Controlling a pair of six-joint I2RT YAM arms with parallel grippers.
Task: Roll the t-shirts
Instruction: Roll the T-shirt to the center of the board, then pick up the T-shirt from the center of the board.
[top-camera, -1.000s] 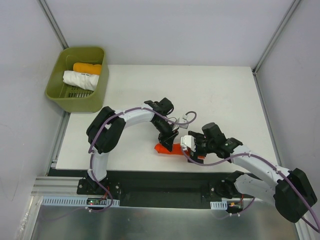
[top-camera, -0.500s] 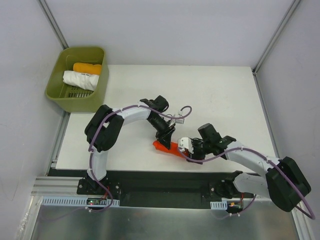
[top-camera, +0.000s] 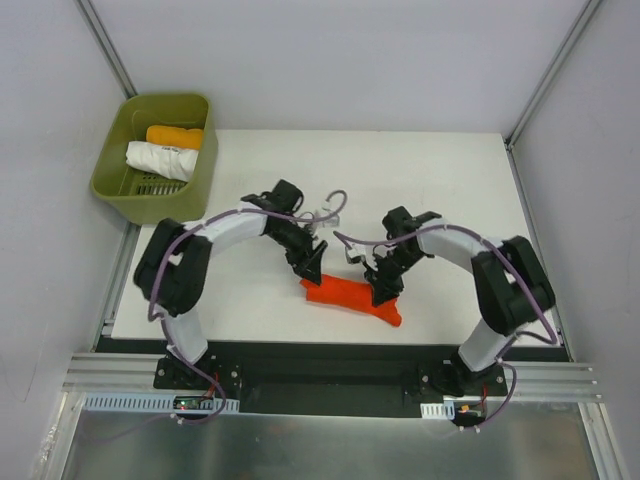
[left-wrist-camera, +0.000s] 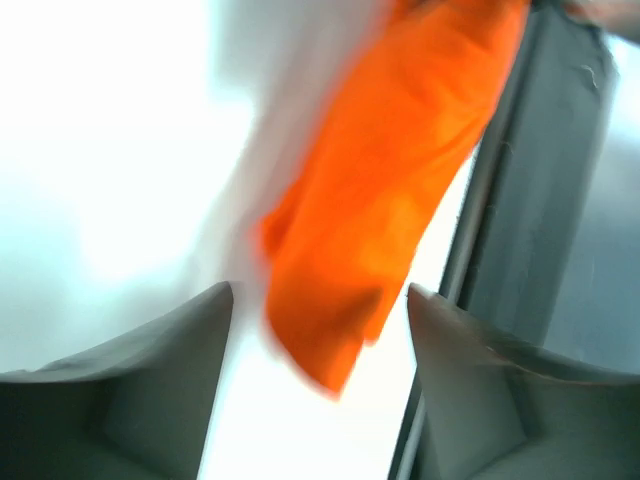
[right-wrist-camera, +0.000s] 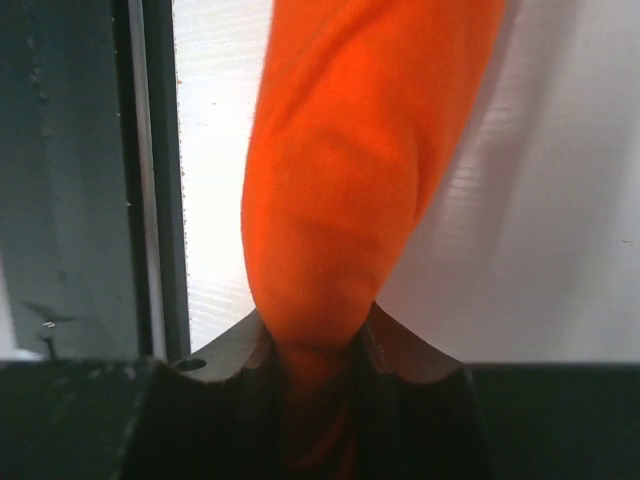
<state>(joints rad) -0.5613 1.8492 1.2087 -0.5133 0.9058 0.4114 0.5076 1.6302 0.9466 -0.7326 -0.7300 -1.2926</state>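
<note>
Right end effector (right-wrist-camera: 318, 328) is clamped on one end of the bright red-orange soft cloth t-shirt (top-camera: 345, 296). The cloth bunches into the narrow gap between its fingers. Left end effector (left-wrist-camera: 318, 295) is spread wide and holds nothing. The shirt's other end sits just ahead of its fingers, but the view is blurred, so I can't tell if they touch.

Step, my read: the roll looks formed, so this is either tidying it or the start of a pick-up.

Shirt state: elongated bundle, pinched in where the right arm grips it. It lies diagonally at the near edge of the white flat worktop (top-camera: 440, 190), between the two arms. No loose sleeve visible from above.

Next move probably calls for:
- the left moving over the middle of the shirt to grip it there as the right lets go
- a level carry to the olive-green plastic basket (top-camera: 150, 205) at the far left corner, where a white rolled cloth shirt (top-camera: 160, 160) and a yellow-orange rolled cloth shirt (top-camera: 175, 136) lie side by side

Risk: soft cloth has no stiffness, so lifting from one end alone could let the roll sag or unwind.
</note>
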